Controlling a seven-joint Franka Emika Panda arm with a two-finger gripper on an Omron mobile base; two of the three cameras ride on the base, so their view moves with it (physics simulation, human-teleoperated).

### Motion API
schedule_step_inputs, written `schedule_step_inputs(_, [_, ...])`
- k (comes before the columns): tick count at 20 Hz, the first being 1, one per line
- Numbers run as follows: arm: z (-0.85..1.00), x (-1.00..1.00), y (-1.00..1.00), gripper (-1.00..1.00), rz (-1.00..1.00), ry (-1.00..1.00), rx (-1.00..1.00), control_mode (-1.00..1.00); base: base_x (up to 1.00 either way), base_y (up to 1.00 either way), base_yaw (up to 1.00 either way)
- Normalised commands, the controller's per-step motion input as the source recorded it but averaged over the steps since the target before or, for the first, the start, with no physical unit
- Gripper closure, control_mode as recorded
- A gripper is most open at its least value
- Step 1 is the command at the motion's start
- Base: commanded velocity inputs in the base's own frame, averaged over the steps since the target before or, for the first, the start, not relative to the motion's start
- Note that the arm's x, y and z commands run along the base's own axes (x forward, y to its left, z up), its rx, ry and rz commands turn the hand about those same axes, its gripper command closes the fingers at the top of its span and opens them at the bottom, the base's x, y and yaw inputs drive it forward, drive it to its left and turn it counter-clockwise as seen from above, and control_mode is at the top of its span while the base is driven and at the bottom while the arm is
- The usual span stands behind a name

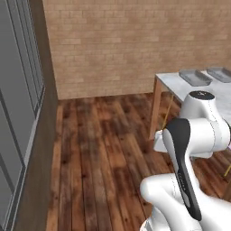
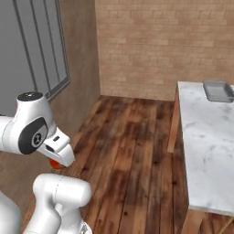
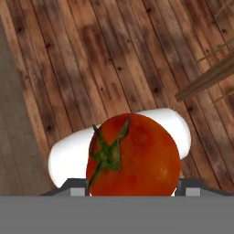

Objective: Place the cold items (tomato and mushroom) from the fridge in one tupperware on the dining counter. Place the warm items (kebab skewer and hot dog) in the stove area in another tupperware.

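A glossy red tomato (image 3: pixel 132 155) with a green stem sits large in the hand view, held between my fingers (image 3: pixel 77 191), over the wooden floor. From the right base camera my gripper (image 2: pixel 55 162) hangs low at the left, and a sliver of the tomato (image 2: pixel 54 164) peeks out beneath the hand. Two grey tupperware trays (image 1: pixel 195 77) (image 1: pixel 220 73) lie side by side on the white marble dining counter (image 1: pixel 171 83), far right of the arm. One tupperware tray (image 2: pixel 218 91) rests at the far end of the dining counter (image 2: pixel 201 137).
Wooden floor (image 1: pixel 103 144) stretches between me and the brick back wall (image 1: pixel 135 40). A grey panelled wall with tall glass panes (image 1: pixel 18 103) runs along the left. The counter stands on wooden legs (image 1: pixel 154 113), with a yellow stool frame (image 1: pixel 168 110) beside them.
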Motion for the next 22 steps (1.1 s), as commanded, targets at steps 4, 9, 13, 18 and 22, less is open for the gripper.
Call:
schedule_step_inputs(4, [0.00,0.00,0.00,1.00,0.00,0.00,0.00,1.00,1.00,0.46,0.00])
schedule_step_inputs(9, [0.00,0.00,0.00,1.00,0.00,0.00,0.00,1.00,1.00,0.05,-0.02])
schedule_step_inputs(13, [0.00,0.00,0.00,1.00,0.00,0.00,0.00,1.00,1.00,0.00,-0.18])
schedule_step_inputs(18, [0.00,0.00,0.00,1.00,0.00,0.00,0.00,1.00,1.00,0.08,-0.41])
schedule_step_inputs(22, [0.00,0.00,0.00,1.00,0.00,0.00,0.00,1.00,1.00,0.14,-0.54])
